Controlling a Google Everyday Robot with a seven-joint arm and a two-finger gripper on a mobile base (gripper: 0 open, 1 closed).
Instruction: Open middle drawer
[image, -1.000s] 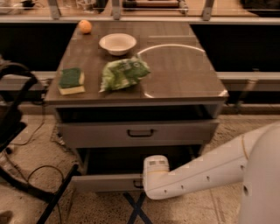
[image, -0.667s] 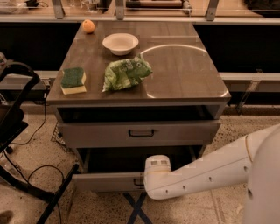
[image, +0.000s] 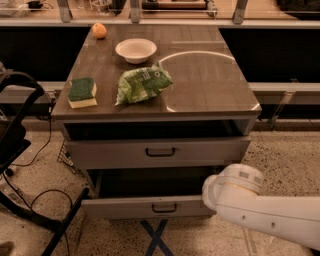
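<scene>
- Gripper (image: 216, 193) sits low at the right end of the cabinet, at the tip of the white arm (image: 270, 212) that reaches in from the lower right corner. The rounded wrist casing covers the jaws, so I cannot tell whether they are spread or pressed together.
- Right beside it is the middle drawer (image: 120, 208), the narrow grey front already standing out from the carcass with a dark gap above it. The gripper is at this front's right end, touching or just shy of it; I cannot tell which.
- Here's the key relation: the drawer's black bar handle (image: 164, 207) lies toward the picture's left of the gripper, at the same height and at the centre of the front. Its long axis runs side to side, across the drawer's line of travel.
- So my read is that any further pull goes straight out toward the camera, square to that bar. A grip from the right end risks skewing the box on its runners.
- Above, the taller top drawer (image: 200, 150) stands slightly out too.
- On the worktop (image: 210, 85) sit a green bag (image: 144, 85), a sponge (image: 82, 92), a white bowl (image: 135, 50) and an orange (image: 99, 30), all well apart from the gripper.
</scene>
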